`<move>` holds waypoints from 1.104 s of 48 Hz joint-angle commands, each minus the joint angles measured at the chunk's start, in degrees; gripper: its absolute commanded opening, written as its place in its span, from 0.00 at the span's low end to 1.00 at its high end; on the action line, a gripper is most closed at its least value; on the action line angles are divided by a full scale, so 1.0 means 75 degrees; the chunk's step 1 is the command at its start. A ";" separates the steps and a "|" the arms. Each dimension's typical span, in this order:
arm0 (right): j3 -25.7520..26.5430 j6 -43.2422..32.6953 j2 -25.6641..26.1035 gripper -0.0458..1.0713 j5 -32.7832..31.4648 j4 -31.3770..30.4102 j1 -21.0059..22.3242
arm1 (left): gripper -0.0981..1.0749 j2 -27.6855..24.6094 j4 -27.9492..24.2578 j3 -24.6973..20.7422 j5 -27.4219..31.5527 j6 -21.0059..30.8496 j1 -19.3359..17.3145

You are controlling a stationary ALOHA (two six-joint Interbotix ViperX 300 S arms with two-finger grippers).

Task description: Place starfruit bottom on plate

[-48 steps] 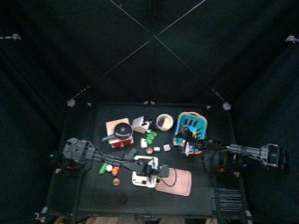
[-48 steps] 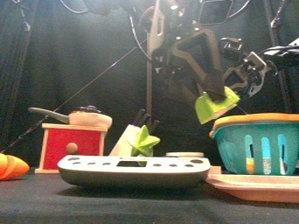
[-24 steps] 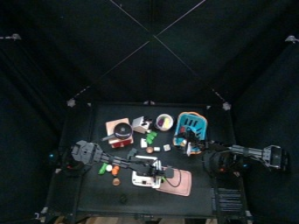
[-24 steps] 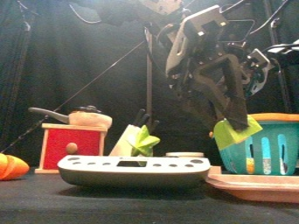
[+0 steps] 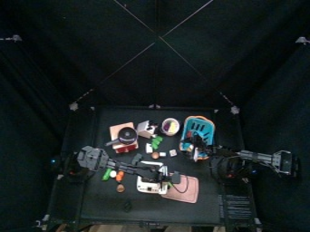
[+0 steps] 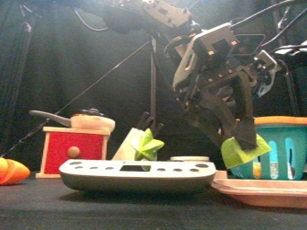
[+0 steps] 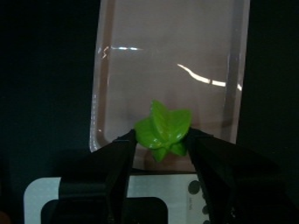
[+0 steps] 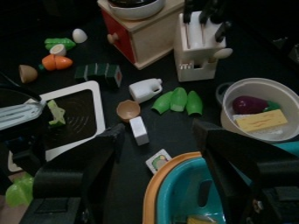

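Observation:
The starfruit bottom (image 7: pixel 163 129), a small yellow-green chunk, sits pinched between the jaws of my left gripper (image 7: pixel 163 145). In the front view the left gripper (image 6: pixel 245 144) hangs at the right with the chunk (image 6: pixel 249 154) a short way above the pink plate (image 6: pixel 270 190). The left wrist view looks straight down on the plate (image 7: pixel 140 70) behind the chunk. My right gripper (image 8: pixel 158 133) rests at the table's right side with its jaws wide apart and nothing between them, over the teal basket (image 8: pixel 187 197).
A white scale (image 6: pixel 138 175) stands left of the plate at the front. Behind it are a second green fruit piece (image 6: pixel 144 144), a red box with a pot (image 6: pixel 72 148) and an orange piece (image 6: pixel 10 171). A white bowl (image 8: pixel 263 109) stands near the basket.
My left gripper has come down and to the right with the starfruit chunk, from about the height of the basket rim to just over the pink plate. The right arm has shifted slightly to the right.

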State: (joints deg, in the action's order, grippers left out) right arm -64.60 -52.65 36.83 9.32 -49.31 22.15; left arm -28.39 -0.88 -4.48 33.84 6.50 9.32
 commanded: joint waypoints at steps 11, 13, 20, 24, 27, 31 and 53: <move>0.0070 0.0023 0.0059 0.89 0.0023 0.0012 0.0023 | 0.87 0.0141 0.0012 -0.0258 -0.0047 -0.0012 -0.0047; 0.0070 0.0023 0.0059 0.89 0.0023 0.0012 0.0023 | 0.89 0.0141 0.0012 -0.0246 -0.0047 -0.0012 -0.0047; 0.0070 0.0023 0.0059 0.89 0.0035 0.0012 0.0023 | 0.90 0.0187 0.0012 -0.0223 -0.0047 0.0035 -0.0047; 0.0070 0.0023 0.0059 0.89 0.0035 0.0012 0.0023 | 0.90 0.0293 0.0012 -0.0211 -0.0047 0.0059 -0.0047; 0.0059 0.0023 0.0059 0.89 0.0035 0.0012 0.0023 | 0.90 0.0434 0.0012 -0.0152 -0.0070 0.0059 -0.0047; 0.0059 0.0035 0.0059 0.89 0.0023 0.0012 0.0023 | 0.90 0.0656 0.0000 0.0035 -0.0188 0.0059 -0.0047; 0.0234 -0.0059 0.0047 0.89 0.0059 0.0516 -0.0082 | 0.90 0.3211 0.0023 0.3305 -0.2812 0.0059 -0.0094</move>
State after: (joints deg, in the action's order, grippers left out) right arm -64.60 -53.00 36.83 9.32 -47.64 21.97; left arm -10.11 -0.79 15.91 16.26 6.77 9.05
